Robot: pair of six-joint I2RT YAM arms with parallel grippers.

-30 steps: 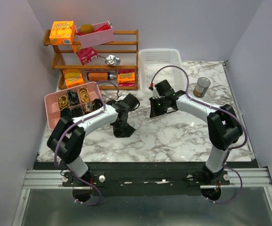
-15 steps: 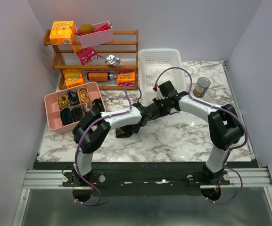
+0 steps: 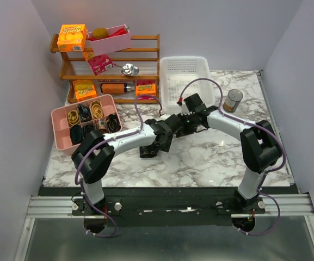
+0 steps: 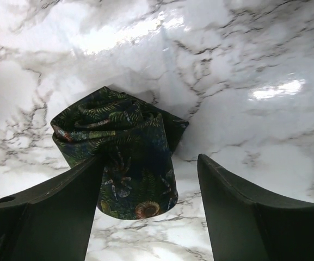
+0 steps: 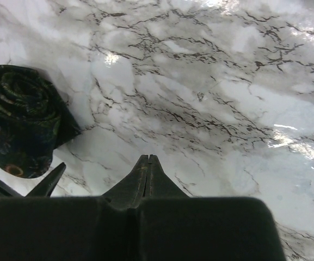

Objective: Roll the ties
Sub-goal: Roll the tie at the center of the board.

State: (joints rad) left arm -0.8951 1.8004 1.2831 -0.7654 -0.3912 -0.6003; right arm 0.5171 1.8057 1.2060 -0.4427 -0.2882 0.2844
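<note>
The tie is already wound into a fat little coil, standing on end on the marble counter about mid-way across, in front of the two arms. So the rolling of this one looks basically done, and this reads as the handling step that comes after. The left pincer hangs right over the coil with its jaws wide apart and nothing clamped. One finger sits tight against the roll's side and the other stands off on bare marble, and whether that near finger actually touches the fabric is hard to call from the wrist view. The right pincer is pressed fully together and holds nothing, hovering just beside the roll with the coil off to one side of its tips. The next move probably calls for the left jaws to centre on the coil and squeeze across its wound layers, not along them, firmly enough that the loose tail sticking out at the side doesn't spring open. The pink compartment tray on the left side of the counter, which already holds small rolls, looks like the drop-off.
</note>
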